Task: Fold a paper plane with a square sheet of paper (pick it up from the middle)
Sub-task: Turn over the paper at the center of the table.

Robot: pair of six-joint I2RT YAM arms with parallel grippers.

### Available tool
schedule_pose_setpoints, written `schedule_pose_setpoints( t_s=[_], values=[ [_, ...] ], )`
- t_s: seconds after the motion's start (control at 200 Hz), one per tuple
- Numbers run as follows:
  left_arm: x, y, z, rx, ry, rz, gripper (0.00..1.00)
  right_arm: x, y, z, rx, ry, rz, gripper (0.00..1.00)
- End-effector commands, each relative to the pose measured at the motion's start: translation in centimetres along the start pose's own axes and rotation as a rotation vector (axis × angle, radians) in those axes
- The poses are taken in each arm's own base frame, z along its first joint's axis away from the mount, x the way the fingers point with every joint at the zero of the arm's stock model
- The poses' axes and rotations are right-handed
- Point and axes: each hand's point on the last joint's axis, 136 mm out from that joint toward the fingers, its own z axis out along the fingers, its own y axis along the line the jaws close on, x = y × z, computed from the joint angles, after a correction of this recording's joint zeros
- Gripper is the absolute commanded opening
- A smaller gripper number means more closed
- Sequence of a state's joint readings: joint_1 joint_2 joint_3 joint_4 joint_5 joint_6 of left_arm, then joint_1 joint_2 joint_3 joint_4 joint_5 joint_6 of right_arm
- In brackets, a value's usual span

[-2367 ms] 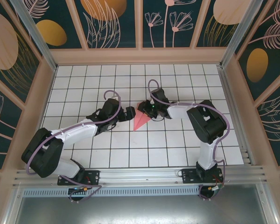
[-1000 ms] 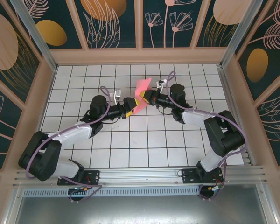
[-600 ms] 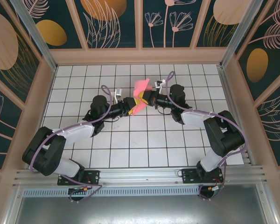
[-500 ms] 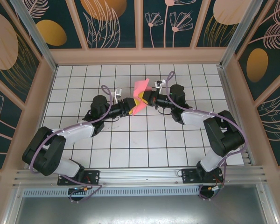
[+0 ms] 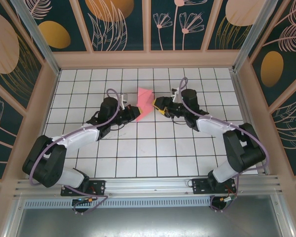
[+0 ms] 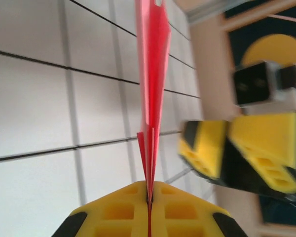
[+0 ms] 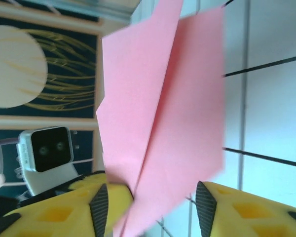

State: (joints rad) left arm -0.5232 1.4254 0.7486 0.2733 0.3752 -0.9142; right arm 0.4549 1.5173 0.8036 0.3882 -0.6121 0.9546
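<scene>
We see the left gripper (image 6: 149,193) jaws clamped on one end of the folded pink paper (image 5: 144,102). The paper sticks straight out ahead of them, on edge. The right gripper (image 7: 153,202) jaws are apart, just beside the paper's flat side, not gripping it.

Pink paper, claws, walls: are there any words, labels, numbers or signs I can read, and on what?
There is no readable text.
Folded pink paper: plain, no print.
Left claw and right claw: plain yellow pads, no markings visible.
Wall panels: leaf and flower patterns, no lettering.
</scene>
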Motion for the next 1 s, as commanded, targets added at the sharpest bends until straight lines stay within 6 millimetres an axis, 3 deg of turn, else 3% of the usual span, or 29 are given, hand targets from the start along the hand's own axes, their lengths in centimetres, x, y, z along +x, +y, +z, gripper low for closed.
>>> schedule_pose_setpoints(
  t_s=[0.0,0.265,0.32,0.455,0.57,0.661,0.816,0.896,0.991],
  values=[
    [-1.3,5.7,-2.3,-0.38,-0.033,0.197,0.09,-0.8,-2.5,-2.0,0.198,-0.083,-0.091,0.61],
    [-3.9,10.7,-5.8,-0.857,-0.096,0.356,0.08,-1.2,-5.3,-3.7,0.388,-0.179,-0.113,0.7],
    [-4.9,10.3,-6.0,-0.93,-0.128,0.396,0.08,-1.1,-5.6,-3.8,0.409,-0.187,-0.109,0.7],
    [-4.4,11.8,-5.2,-1.093,-0.1,0.473,0.09,-1.2,-6.3,-4.0,0.441,-0.206,-0.093,0.7],
    [-3.2,13.2,-3.2,-1.172,-0.052,0.521,0.1,-1.3,-6.8,-4.1,0.461,-0.214,-0.08,0.7],
    [-1.9,13.4,-0.6,-1.112,-0.001,0.508,0.2,-1.3,-7.2,-4.1,0.478,-0.22,-0.068,0.7],
    [0.5,10.7,4.0,-0.806,0.076,0.427,0.55,-0.9,-8.1,-4.2,0.491,-0.225,-0.045,0.7],
    [0.7,8.6,5.0,-0.677,0.085,0.41,0.66,-0.6,-8.3,-3.7,0.483,-0.21,-0.045,0.69],
    [-0.2,6.8,4.8,-0.568,0.07,0.38,0.76,0.0,-8.3,-2.6,0.474,-0.186,-0.06,0.68]
  ],
)
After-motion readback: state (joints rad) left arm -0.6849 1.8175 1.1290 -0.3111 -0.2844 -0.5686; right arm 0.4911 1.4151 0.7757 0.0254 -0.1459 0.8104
